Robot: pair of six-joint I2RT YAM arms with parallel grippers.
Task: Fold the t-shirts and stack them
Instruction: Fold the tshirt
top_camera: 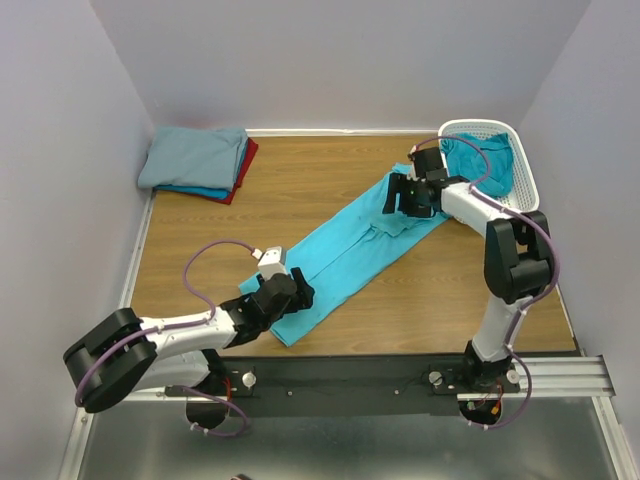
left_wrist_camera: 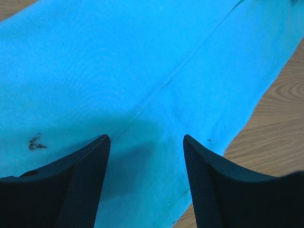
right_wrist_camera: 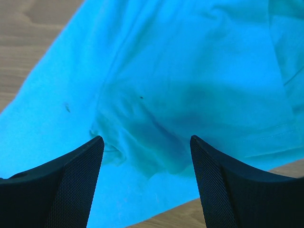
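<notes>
The turquoise t-shirt lies as a long strip slanting across the table, from lower left of centre up toward the basket at upper right. The left tool hangs released over its lower end, and the right tool hangs released over its upper end. Folded t-shirts sit stacked at upper left, and a teal t-shirt lies in the basket.

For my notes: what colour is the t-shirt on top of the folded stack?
The top t-shirt is grey-blue; top external view.

Bright, even light from above, soft shadow on the turquoise t-shirt, wrist views slightly soft
</notes>
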